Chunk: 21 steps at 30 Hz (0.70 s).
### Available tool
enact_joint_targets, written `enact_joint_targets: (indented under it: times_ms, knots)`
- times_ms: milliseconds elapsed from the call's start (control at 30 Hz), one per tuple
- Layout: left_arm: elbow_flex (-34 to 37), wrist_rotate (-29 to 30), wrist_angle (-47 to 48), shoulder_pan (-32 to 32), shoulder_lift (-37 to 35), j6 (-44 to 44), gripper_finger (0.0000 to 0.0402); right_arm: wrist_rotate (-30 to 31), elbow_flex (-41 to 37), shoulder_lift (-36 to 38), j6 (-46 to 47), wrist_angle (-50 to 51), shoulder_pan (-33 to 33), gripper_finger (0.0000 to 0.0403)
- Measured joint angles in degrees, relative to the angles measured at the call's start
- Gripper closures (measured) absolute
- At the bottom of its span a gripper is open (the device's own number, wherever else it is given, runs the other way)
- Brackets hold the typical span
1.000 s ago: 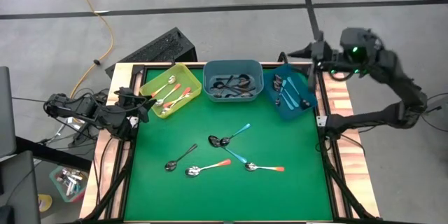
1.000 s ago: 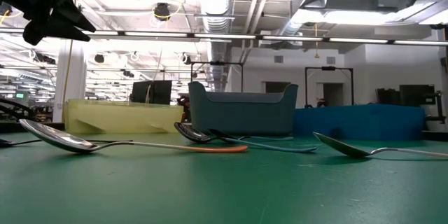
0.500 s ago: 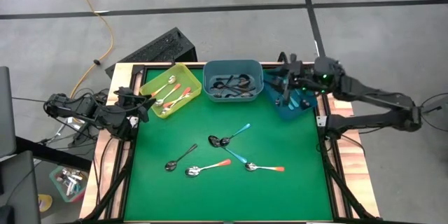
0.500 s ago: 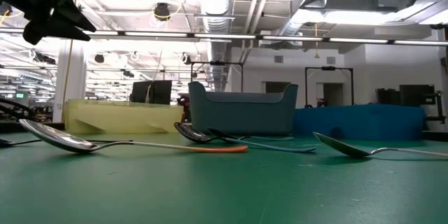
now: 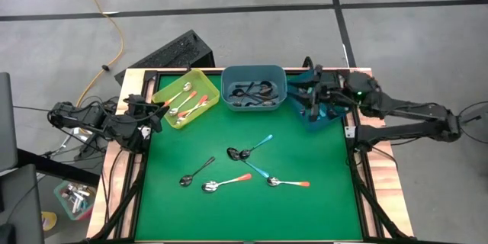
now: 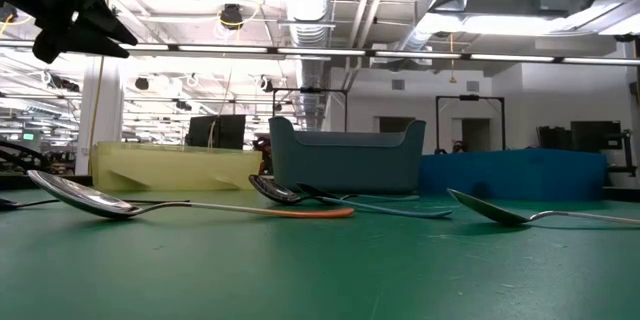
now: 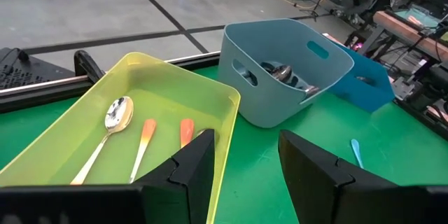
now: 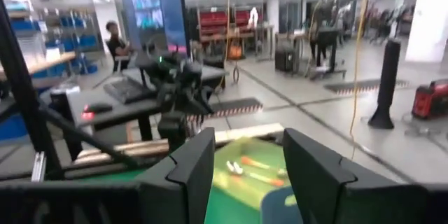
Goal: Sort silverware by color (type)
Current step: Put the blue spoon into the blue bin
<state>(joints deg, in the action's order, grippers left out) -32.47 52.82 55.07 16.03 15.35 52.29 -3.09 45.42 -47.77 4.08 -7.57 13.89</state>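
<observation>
While its fingers stand apart and empty, the right gripper (image 5: 309, 95) hangs above the dark blue bin (image 5: 329, 116), which takes teal-handled spoons. The left gripper (image 5: 158, 114), also open and empty, waits beside the yellow bin (image 5: 162, 91) of orange-handled spoons (image 5: 185, 103). Five loose spoons (image 5: 242, 168) lie unsorted on the green mat (image 5: 305, 221).
</observation>
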Motion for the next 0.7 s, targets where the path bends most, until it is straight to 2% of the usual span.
enact_joint_targets:
  times_ms: [267,567,700]
  knots:
    - [0.0,0.0,0.7,0.0,0.0,0.1,0.0258,0.1,0.0,7.8,-2.6,0.0,0.1,0.0216]
    - [0.0,0.0,0.8,0.0,0.0,0.4,0.0258,0.1,0.0,13.9,-3.1,7.7,0.0,0.0216]
    - [0.0,0.0,0.8,0.0,0.0,0.4,0.0258,0.1,0.0,15.9,-3.1,7.2,0.0,0.0216]
